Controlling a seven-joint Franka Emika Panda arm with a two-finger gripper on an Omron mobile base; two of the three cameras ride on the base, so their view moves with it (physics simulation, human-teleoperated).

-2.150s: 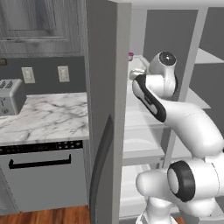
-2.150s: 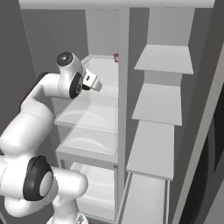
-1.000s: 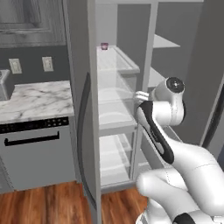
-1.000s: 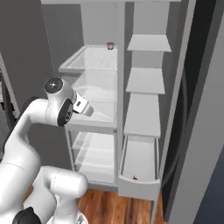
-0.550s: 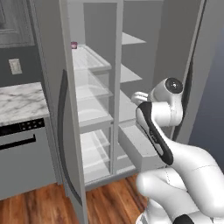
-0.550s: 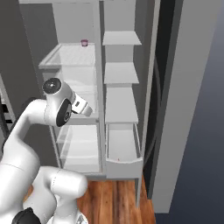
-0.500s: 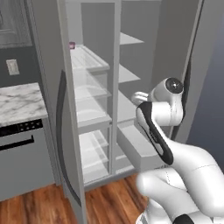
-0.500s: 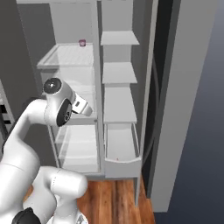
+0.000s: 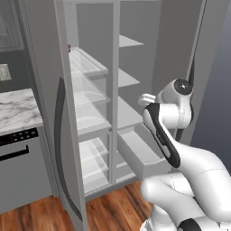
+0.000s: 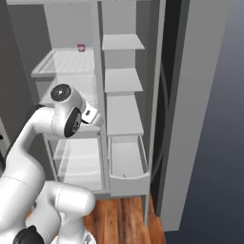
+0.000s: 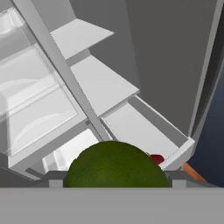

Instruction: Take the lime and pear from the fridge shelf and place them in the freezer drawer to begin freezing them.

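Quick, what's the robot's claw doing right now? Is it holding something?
Claw: closed on the lime.

Tall grey fridge [image 9: 176, 54], door [image 9: 58, 117] open at left. Small pink-purple cup [image 10: 81, 47] at far edge of top left shelf. Opaque grey shelves [image 10: 123, 78] stacked in right column. Marble tabletop [image 9: 16, 110] far left, above dishwasher [image 9: 20, 171]. Wood floor [image 9: 113, 210] below.

Green lime [image 11: 116, 165] fills foreground; red pear [image 11: 156, 158] seemingly inside open freezer drawer [image 11: 142, 131].
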